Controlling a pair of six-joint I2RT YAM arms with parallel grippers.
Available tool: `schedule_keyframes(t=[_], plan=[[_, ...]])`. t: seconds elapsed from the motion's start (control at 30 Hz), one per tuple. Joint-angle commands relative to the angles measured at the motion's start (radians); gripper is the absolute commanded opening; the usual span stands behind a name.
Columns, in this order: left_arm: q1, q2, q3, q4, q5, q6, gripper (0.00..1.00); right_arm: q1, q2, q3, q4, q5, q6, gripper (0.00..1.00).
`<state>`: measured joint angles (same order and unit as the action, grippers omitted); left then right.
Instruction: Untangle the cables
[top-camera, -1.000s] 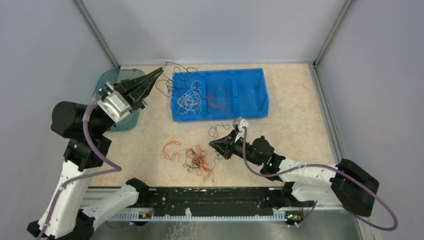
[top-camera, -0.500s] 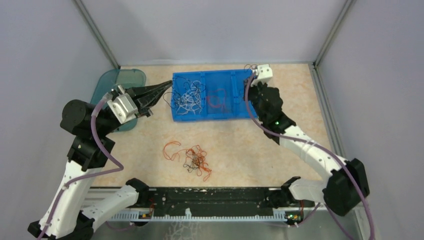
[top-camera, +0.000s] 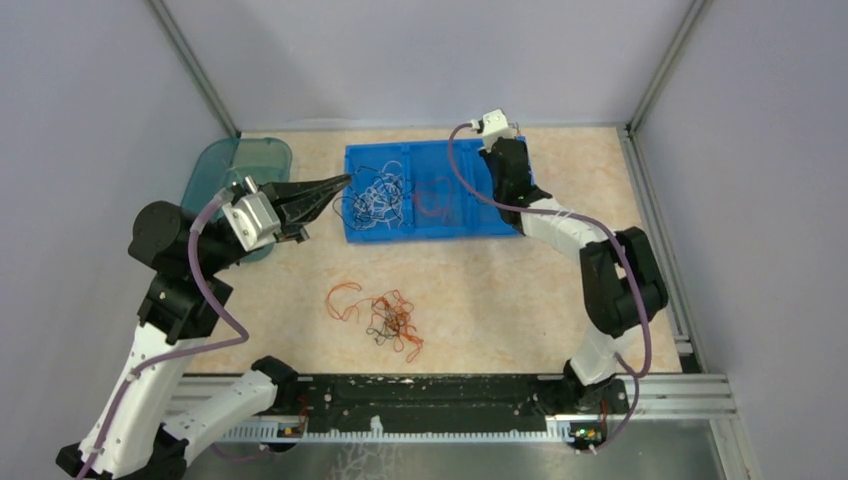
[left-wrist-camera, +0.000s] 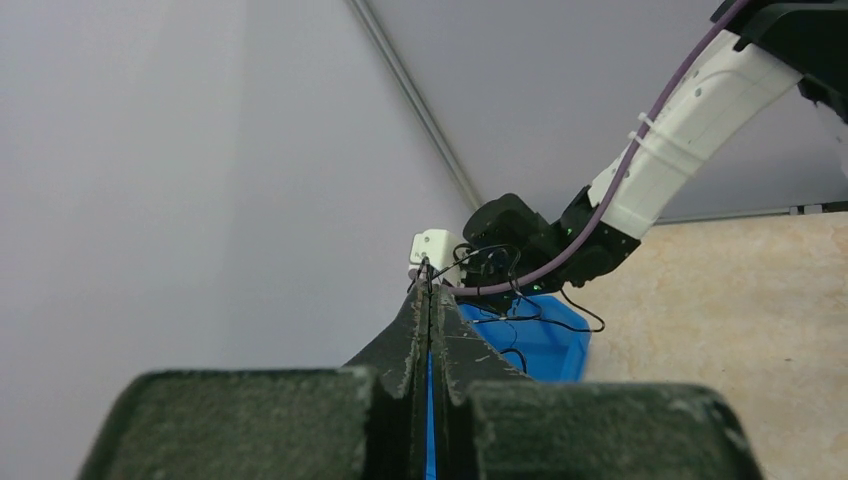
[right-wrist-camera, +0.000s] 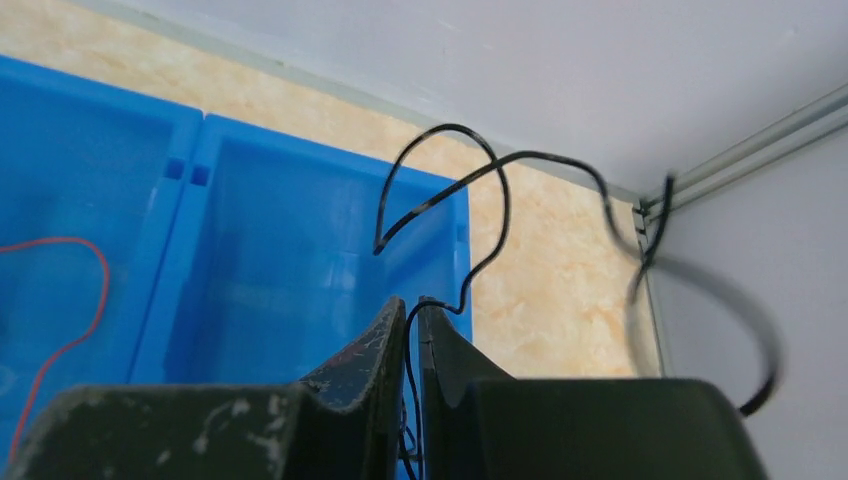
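My left gripper (top-camera: 343, 181) is shut on a thin black cable (left-wrist-camera: 540, 318) at the left rim of the blue bin (top-camera: 500, 222); its tips (left-wrist-camera: 428, 288) pinch the cable's end. My right gripper (top-camera: 503, 160) hangs over the bin's right compartment, shut on the same kind of black cable (right-wrist-camera: 480, 175), which loops up from its tips (right-wrist-camera: 412, 304). White and black cables (top-camera: 377, 200) lie clumped in the bin's left compartment. A red cable (top-camera: 432, 196) lies in the middle one and also shows in the right wrist view (right-wrist-camera: 62, 300). An orange-red and black tangle (top-camera: 390, 320) lies on the table.
A teal lid (top-camera: 225, 160) lies at the back left, beside my left arm. The enclosure walls and a metal corner post (right-wrist-camera: 740, 150) stand close behind the bin. The black rail (top-camera: 420, 395) runs along the near edge.
My right arm swung from beside the table tangle to the bin's far right end, carrying a black cable. My left gripper moved down and right to the bin's left rim.
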<state>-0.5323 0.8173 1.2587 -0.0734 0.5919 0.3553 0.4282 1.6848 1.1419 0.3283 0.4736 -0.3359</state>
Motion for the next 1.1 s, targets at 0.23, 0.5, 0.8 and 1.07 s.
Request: schedule_keyframes(t=[0.23, 0.5, 0.8, 1.07], plan=[[-0.003, -0.005, -0.005, -0.004, 0.018, -0.017, 0.0, -0.022, 0.041, 0.164, -0.182, -0.205, 0.078, 0.59], [-0.003, -0.007, -0.004, -0.003, 0.029, -0.022, 0.0, -0.058, -0.092, 0.199, -0.318, -0.25, 0.169, 0.69], [-0.004, -0.003, -0.018, -0.055, 0.047, -0.045, 0.0, -0.062, -0.322, 0.138, -0.269, -0.693, 0.347, 0.71], [-0.003, -0.016, -0.087, -0.138, 0.123, -0.007, 0.0, -0.062, -0.537, -0.049, 0.021, -1.322, 0.604, 0.73]])
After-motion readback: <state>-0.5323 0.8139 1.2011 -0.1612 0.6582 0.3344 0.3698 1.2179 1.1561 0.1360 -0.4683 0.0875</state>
